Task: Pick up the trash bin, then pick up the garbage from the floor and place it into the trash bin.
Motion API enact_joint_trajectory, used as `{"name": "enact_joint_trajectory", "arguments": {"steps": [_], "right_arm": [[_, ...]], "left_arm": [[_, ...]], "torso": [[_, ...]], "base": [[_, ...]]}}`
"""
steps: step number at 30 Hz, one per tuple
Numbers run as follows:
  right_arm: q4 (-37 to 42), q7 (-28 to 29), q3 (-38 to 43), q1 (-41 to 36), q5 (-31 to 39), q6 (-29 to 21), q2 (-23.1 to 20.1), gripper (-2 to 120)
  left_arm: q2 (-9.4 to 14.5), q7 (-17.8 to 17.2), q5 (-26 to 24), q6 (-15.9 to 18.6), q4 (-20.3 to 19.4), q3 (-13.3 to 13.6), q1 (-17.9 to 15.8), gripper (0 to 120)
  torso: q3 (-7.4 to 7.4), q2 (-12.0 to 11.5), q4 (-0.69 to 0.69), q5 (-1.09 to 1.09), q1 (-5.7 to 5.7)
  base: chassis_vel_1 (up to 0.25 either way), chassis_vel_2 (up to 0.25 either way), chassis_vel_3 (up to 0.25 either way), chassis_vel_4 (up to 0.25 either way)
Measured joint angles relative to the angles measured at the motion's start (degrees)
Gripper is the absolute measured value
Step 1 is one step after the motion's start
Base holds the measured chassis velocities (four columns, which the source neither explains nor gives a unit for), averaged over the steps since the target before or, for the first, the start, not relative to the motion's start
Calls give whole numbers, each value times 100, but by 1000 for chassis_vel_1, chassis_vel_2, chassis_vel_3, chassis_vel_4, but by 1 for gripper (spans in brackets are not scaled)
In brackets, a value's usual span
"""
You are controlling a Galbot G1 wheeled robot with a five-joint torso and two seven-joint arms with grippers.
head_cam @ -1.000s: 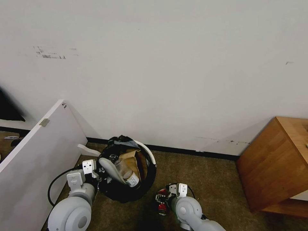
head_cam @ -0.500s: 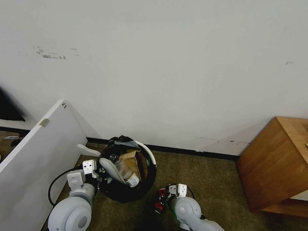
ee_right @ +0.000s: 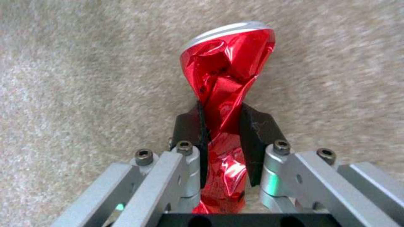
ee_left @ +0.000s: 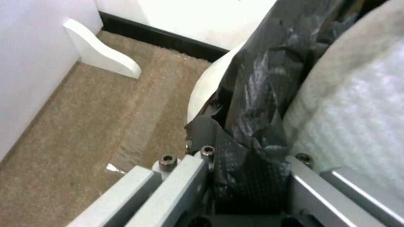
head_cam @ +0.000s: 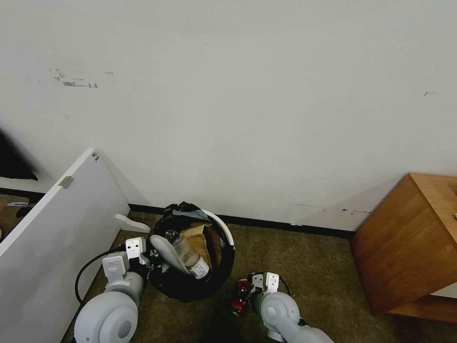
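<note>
Head view: the trash bin [head_cam: 193, 259], a white bucket lined with a black bag, sits low in the frame near the black baseboard [head_cam: 285, 225], above the brown carpet [head_cam: 323, 267]. It is tilted, with its mouth open to the camera. Inside lie a white slipper [head_cam: 164, 252], a clear plastic bottle [head_cam: 190, 259] and a brown paper bag [head_cam: 200, 236]. The left gripper [head_cam: 150, 257] is at the bin's left rim. A white panel [head_cam: 57, 228] leans to the left of it. The right gripper [head_cam: 240, 295] hangs right of the bin, apart from it, with a red can [head_cam: 239, 297] at its tip. A wooden cabinet [head_cam: 409, 243] stands at far right.

Left wrist view: the left gripper [ee_left: 248, 167] is closed at the bin's rim, its jaws pinching the black bag liner [ee_left: 257, 104]. The slipper's textured white sole [ee_left: 358, 104] presses close beside the liner. A white curved bracket [ee_left: 101, 53] rests on the carpet by the panel.

Right wrist view: the right gripper [ee_right: 223, 138] is clamped narrowly on the crushed red can [ee_right: 225, 82]; the black pads [ee_right: 257, 126] squeeze its twisted middle. The silver top end points away from the wrist. Carpet lies behind it; whether the can touches it cannot be told.
</note>
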Motion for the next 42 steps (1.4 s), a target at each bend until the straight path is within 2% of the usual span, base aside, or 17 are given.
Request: {"name": "enact_joint_trajectory", "arguments": {"steps": [12,14,16,21,29,31,37,40,42], "right_arm": [[648,47,371,-422,67,7,-650,16],[967,47,548,-600,64,9,-946,16],[1008,47,575,-625,62,10,-978,16],[1627,1,966,-999,-55,17,-1420,16],[2265,-128,1389,-1387,-229,28,-1797,16],[2426,-170,1483,-1455,-290,33,-1862,16],[2948,-217,1698,-1476,-295,41,-2068,16],[3045,-217,1713,-1444,-240,41,-2128,16],[3277,-231,1782,-1419,-138,41,-2313,16]], "left_arm": [[89,67,12,25,102,210,-75,0],[162,82,26,48,109,277,-67,0],[171,85,30,49,111,286,-65,0],[276,166,92,72,168,399,-66,0],[464,189,81,110,275,561,-147,0],[520,171,26,120,302,605,-183,0],[632,-174,-475,190,322,778,-332,0],[645,-231,-528,197,322,795,-338,0],[655,-367,-696,223,328,839,-404,0]], "torso": [[0,0,0,1,0],[0,0,1,0,0],[0,0,0,0,0],[0,0,0,1,0],[0,0,0,0,0],[0,0,0,0,0],[0,0,-1,0,0],[0,0,1,1,0],[1,0,3,0,0]], "base": [[0,0,0,0],[0,0,0,0],[0,0,0,0],[0,0,0,0],[0,0,0,0],[0,0,0,0],[0,0,0,0],[0,0,0,0],[0,0,0,0]]}}
